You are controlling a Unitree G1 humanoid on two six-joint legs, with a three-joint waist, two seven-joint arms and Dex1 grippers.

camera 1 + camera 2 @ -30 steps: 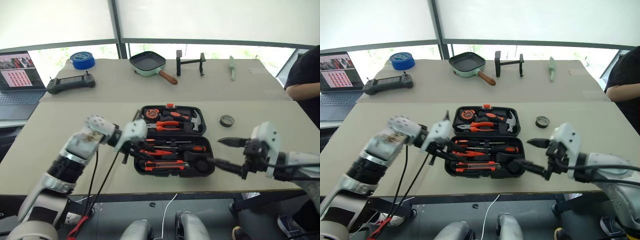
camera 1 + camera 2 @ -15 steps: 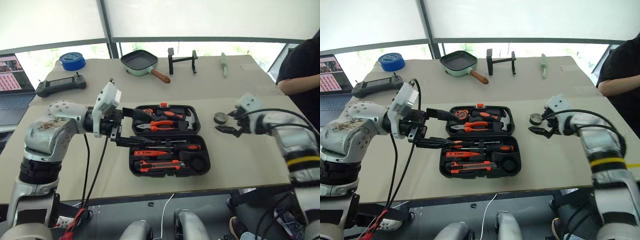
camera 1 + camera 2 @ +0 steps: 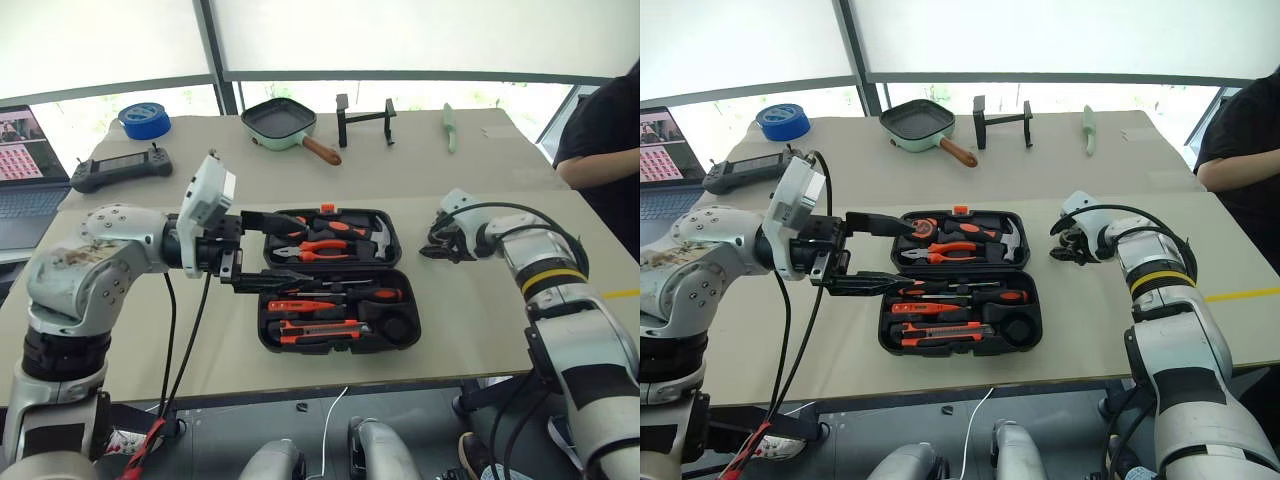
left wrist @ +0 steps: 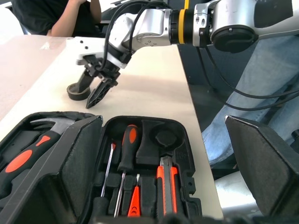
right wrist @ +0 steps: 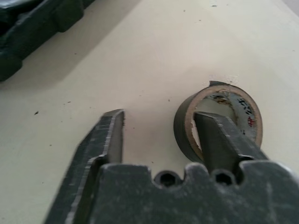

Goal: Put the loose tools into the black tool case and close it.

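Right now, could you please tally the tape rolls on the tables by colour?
Blue tape roll: 1
Dark tape roll: 1
Total: 2

Tool case [image 3: 338,280] lies open mid-surface [image 3: 480,310], tape roll [image 5: 219,119] on the surface to its right, pan [image 3: 282,124] behind it, controller [image 3: 120,168] back-left.

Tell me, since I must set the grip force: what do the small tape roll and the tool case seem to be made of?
The small tape roll looks like dark, slightly glossy vinyl tape wound on a pale cardboard core; the core's inner face shows printing. The tool case looks like black moulded plastic, matt, with tool-shaped recesses, so probably rigid. The right gripper has one finger inside the roll's hole.
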